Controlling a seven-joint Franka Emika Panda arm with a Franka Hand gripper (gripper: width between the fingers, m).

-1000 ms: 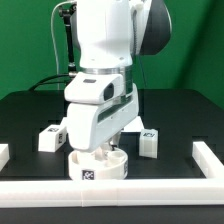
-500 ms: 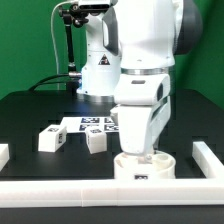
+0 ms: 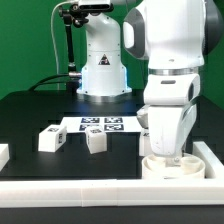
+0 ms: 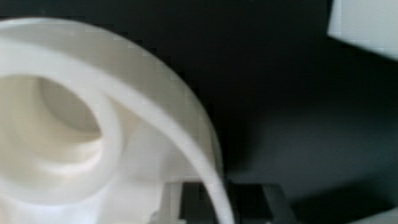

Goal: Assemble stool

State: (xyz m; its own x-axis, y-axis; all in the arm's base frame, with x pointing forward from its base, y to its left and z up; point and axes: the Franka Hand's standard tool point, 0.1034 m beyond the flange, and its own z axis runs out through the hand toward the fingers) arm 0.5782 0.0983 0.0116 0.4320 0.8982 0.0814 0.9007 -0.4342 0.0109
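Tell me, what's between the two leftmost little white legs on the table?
Nothing: the exterior view shows only bare black table between one leg and the other leg.

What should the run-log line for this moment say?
gripper: shut on seat wall | seat: exterior view's right, by rails | legs: three loose near marker board

A plain green backdrop (image 3: 25,45) under even light closes the rear, with a dark upright stand (image 3: 68,45) before it; a black table (image 3: 25,115), edged by white rails (image 3: 70,190), carries the marker board (image 3: 103,125), lying flat.
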